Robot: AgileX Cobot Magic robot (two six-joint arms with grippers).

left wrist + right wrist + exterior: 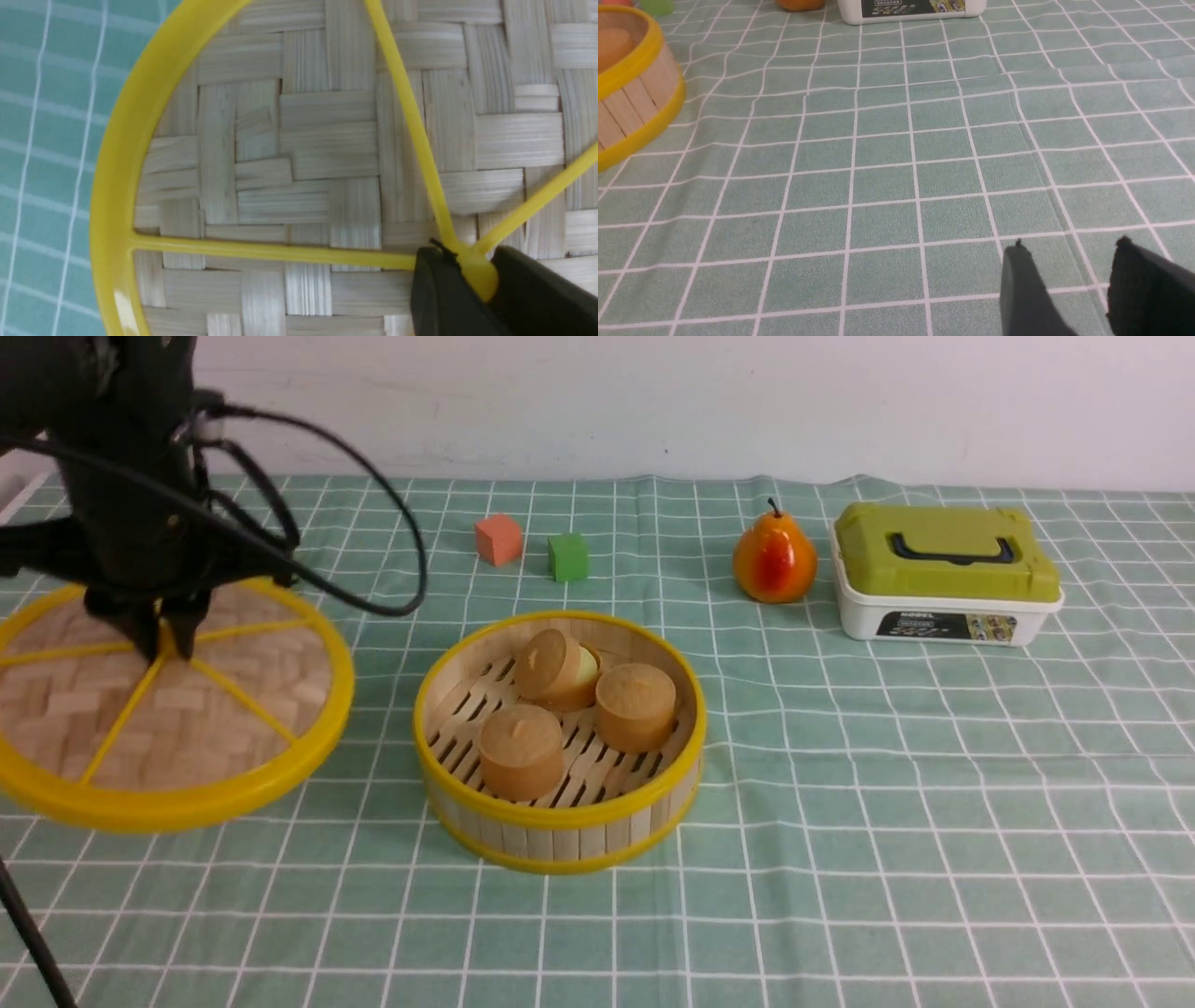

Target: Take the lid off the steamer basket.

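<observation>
The main work looks done. The lid (187, 728) is already off the steamer basket (560, 831) and is well clear of it, on the robot's left. The basket stands open on the counter (840, 803), with three round brown cakes (523, 751) showing on its slatted floor.

The left gripper (168, 639) comes down on the lid's middle. In the left wrist view its fingers (439, 294) are clamped on the yellow centre knob (479, 275), where the spokes meet.

From the front view the lid's rim does not touch the checked cloth (840, 896). It appears well raised.

What seems left is to set the lid down flat and let go.

The right gripper (1069, 247) idles over bare cloth. Its fingers (1027, 289) are spread apart with nothing between them.
</observation>
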